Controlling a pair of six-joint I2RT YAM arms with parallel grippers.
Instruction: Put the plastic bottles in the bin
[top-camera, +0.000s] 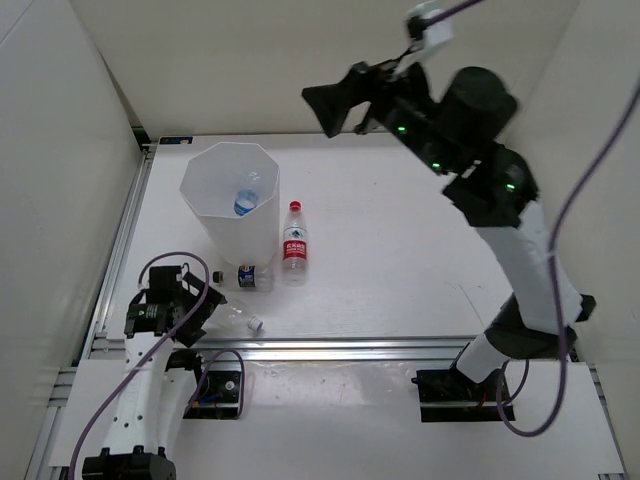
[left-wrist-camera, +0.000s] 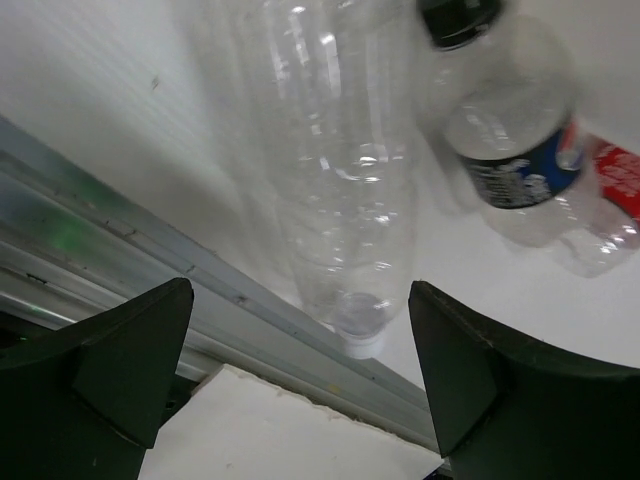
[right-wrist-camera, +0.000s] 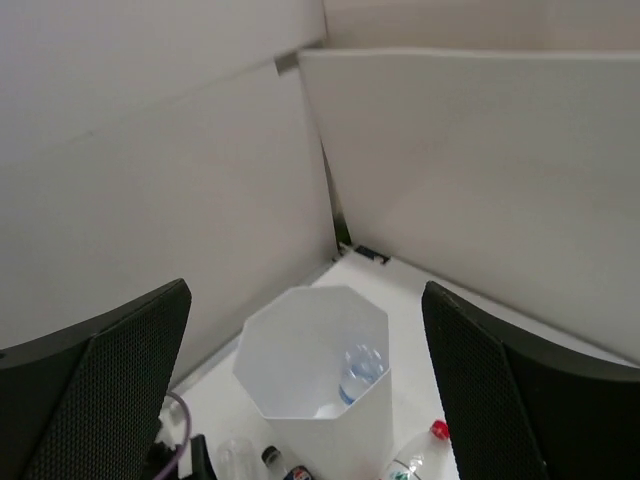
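1. Over on the far left of the worktop stands the bin, upright, with its octagonal rim open to the top.
2. One of the plastic bottles, the blue-label bottle, lies inside the bin, well down towards the bottom.
3. The red-capped bottle lies flat on the worktop just beside the bin's right side, its cap pointing to the far wall.
4. The dark-capped bottle lies on its side at the near foot of the bin. From where I stand I cannot tell whether it touches the bin.
5. The unlabelled bottle lies a little nearer the arms, between the dark-capped bottle and the metal rail. Its white cap is turned towards the rail.
6. The left fingers are low over the worktop and spread wide, holding nothing. The unlabelled bottle shows in the gap just ahead of them, and neither finger touches it.
7. The right fingers are high above the worktop, off to the right of the bin. They are spread wide and empty, and that wrist's camera looks down into the bin's mouth.
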